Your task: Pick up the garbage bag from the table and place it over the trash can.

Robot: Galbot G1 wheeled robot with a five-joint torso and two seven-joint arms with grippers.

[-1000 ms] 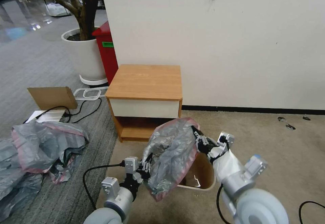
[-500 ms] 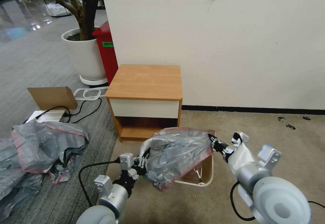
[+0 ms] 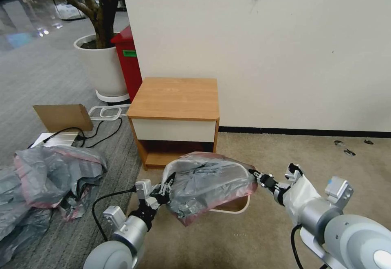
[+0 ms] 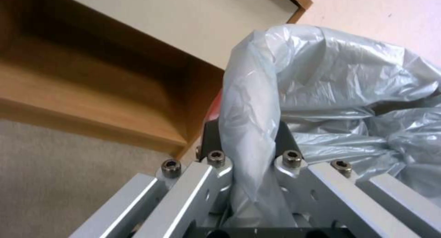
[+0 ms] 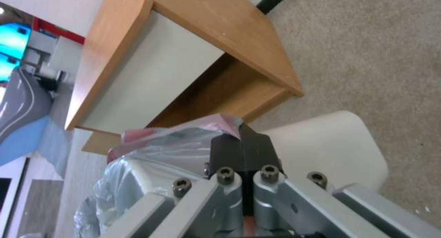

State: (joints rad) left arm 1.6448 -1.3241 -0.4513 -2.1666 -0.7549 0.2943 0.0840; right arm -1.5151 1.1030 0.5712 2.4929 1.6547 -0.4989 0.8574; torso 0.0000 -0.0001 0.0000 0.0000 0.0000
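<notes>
Garbage bag (image 3: 207, 183) hung stretched between both grippers over the trash can (image 3: 234, 207), in front of the table (image 3: 175, 98). Left gripper (image 3: 166, 187) and right gripper (image 3: 254, 175) each had jaws pinched tight on the rim. Best lowered level, opening kept taut, so the pink elastic (image 5: 184, 129) clears all corners.

Both arms are reaching forward and low, elbows near. The left gripper (image 3: 166, 187) is clamping the garbage bag (image 3: 207, 183) at its left edge (film bunched between the fingers). The right gripper (image 3: 253, 174) is pinching the bag's right rim, fingers pressed together.
</notes>
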